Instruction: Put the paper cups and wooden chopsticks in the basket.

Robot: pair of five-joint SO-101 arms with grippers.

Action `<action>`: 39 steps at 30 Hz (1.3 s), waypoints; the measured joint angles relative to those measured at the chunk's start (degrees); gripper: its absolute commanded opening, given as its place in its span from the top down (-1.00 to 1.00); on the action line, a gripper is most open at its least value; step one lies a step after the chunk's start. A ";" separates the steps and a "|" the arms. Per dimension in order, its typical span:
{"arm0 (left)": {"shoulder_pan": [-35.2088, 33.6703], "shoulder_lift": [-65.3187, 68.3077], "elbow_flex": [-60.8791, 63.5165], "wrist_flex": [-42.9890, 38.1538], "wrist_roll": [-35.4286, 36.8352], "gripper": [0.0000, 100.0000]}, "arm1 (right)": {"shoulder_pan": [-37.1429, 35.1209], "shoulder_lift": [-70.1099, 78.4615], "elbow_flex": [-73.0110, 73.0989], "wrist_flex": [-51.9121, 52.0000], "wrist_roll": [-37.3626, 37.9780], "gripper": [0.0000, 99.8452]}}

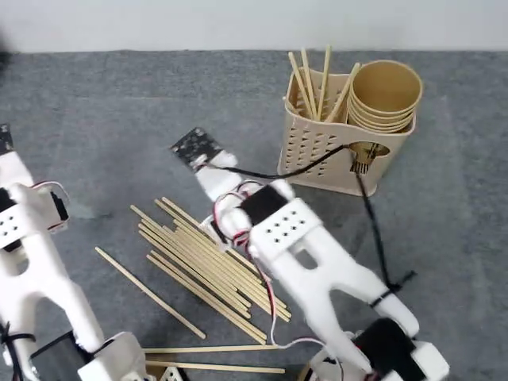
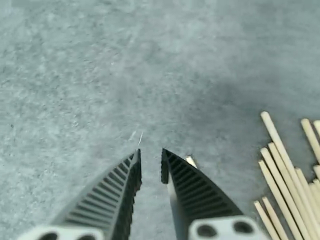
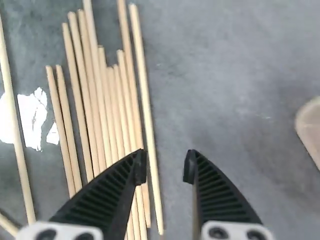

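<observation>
While flat on table (image 3: 225, 75), chopsticks (image 3: 105, 115) just beneath right gripper (image 3: 164, 166).

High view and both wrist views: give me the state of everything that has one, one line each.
basket: upright, partly filled.
paper cups: stacked, upright inside the basket.
chopsticks in basket: standing on end, leaning.
loose chopsticks: lying flat outside the basket, most in one pile.
left hand: slightly open, empty.
right hand: open, empty, over the loose chopsticks.
</observation>
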 measured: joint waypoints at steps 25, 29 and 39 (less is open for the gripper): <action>-0.53 0.00 0.00 0.00 -0.09 0.87 | -2.73 36.31 -19.69 -1.93 0.35 0.95; -0.53 0.00 0.00 0.00 -0.09 0.87 | -1.76 37.71 -21.63 -1.85 0.44 0.98; -0.53 0.00 0.00 0.00 -0.09 0.87 | -1.58 37.89 -22.77 0.18 3.34 0.98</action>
